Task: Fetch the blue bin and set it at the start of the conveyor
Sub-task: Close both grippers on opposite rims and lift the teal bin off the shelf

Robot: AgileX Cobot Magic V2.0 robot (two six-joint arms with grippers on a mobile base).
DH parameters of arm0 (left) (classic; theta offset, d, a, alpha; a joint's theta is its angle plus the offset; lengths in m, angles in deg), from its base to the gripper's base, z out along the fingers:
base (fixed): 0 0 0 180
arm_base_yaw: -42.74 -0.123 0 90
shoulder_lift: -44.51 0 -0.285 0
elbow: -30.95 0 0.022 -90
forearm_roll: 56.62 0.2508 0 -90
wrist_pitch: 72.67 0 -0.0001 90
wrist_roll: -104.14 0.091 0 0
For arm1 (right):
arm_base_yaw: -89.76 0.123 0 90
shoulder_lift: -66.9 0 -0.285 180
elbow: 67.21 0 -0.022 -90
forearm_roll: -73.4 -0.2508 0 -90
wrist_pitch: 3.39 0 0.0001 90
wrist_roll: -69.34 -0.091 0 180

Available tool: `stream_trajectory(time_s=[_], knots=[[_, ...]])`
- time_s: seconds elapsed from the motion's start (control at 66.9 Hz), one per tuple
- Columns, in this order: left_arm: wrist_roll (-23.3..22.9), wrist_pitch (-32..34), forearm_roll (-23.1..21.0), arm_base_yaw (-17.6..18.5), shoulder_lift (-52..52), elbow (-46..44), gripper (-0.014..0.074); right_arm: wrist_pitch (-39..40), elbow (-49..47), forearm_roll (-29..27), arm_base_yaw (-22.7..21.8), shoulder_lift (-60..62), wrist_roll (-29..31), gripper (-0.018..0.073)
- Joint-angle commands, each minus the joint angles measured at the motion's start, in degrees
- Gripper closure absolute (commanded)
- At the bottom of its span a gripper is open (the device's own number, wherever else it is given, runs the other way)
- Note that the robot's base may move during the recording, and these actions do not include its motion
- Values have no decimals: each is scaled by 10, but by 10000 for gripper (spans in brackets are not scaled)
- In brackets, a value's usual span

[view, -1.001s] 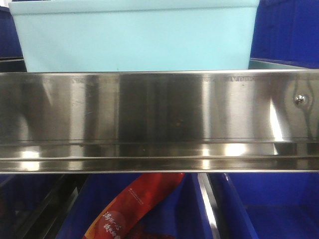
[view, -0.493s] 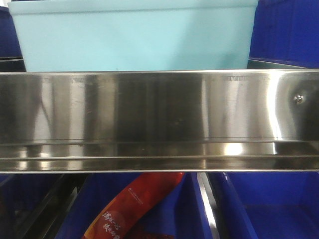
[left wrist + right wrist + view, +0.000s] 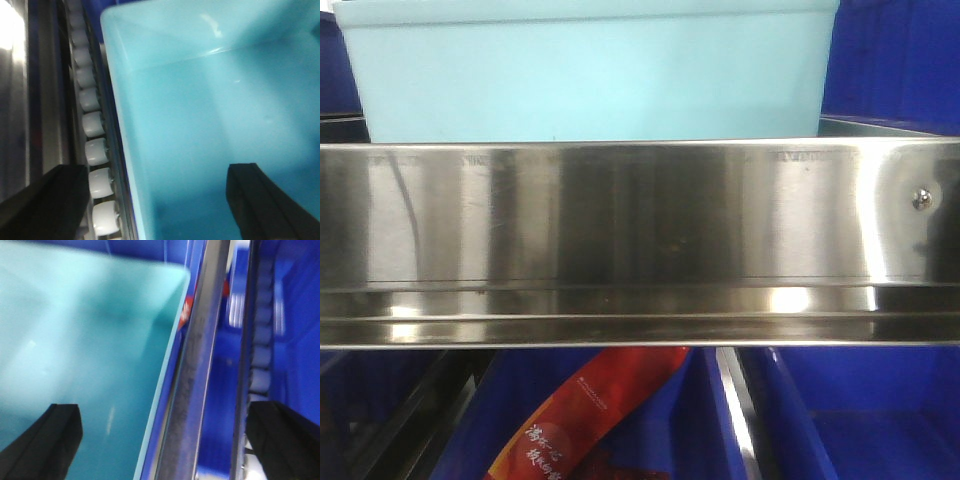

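One lettered red packet (image 3: 585,415) sits below blue bin (image 3: 590,75).

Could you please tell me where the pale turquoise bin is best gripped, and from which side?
I'd grip the blue bin by its thin end walls, from above, one gripper per end. Its top is open and the steel shelf lip blocks the front. The left gripper and right gripper are open, each above a wall.
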Motion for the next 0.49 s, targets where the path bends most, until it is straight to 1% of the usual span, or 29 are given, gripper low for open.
stream_trajectory(time_s=[0.0,0.134,0.374,0.433,0.478], knots=[[-7,12,-24,-16,27,-7,130,-7,-21,1,-6,-33,-1,-10],[-7,24,-37,-27,59,-7,130,11,-23,-21,-12,-72,-1,-10],[-7,51,-45,-27,96,-7,130,24,-23,-21,-13,-121,-1,-7],[-7,52,-45,-27,103,-7,132,24,-23,-21,-13,-131,-1,22],[-7,50,-45,-27,109,-7,141,24,-23,-21,-13,-137,-1,64]])
